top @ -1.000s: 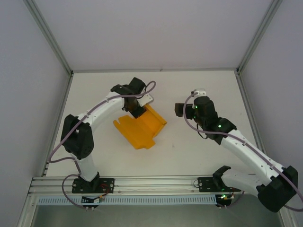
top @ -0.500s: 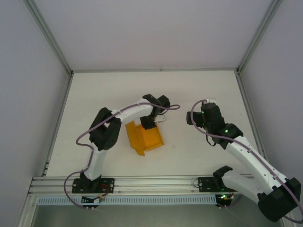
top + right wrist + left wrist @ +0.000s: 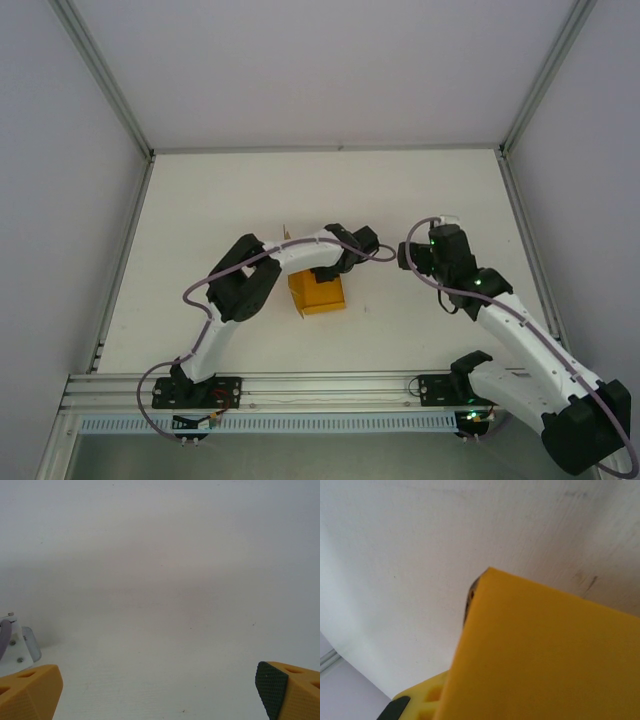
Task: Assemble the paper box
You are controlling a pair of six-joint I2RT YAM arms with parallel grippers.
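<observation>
Left gripper: the left gripper (image 3: 334, 270) was closed, pinching the far edge of the box (image 3: 318, 294).
Left wrist view: the card of the box (image 3: 545, 655) rose close in front of the lens, and one yellow finger (image 3: 415, 702) with a black pad showed at the lower left.
Right gripper: the right gripper (image 3: 405, 256) stood wide open, holding and touching nothing.
Right wrist view: the right gripper (image 3: 157, 685) showed its two tips far apart at the bottom corners, with bare table (image 3: 160, 580) between them.
Box place: it sat on the table (image 3: 220, 200) near the middle, under the left wrist and to the left of the right gripper, apart from it.
Box shape: it was an open orange tray with its lid flap standing up at the left.
Count: one box, two arms, two grippers.
Around: a metal rail (image 3: 330, 385) ran along the near edge, carrying both arm bases, and white walls stood on three sides.
In the way: the left arm (image 3: 245, 285) curled over the table and its wrist covered the box's far edge from above; the card hid the table at the lower right of the left wrist view.
Unclear: a small white part with screws (image 3: 20, 652) showed at the left edge of the right wrist view; I could not tell what it was.
</observation>
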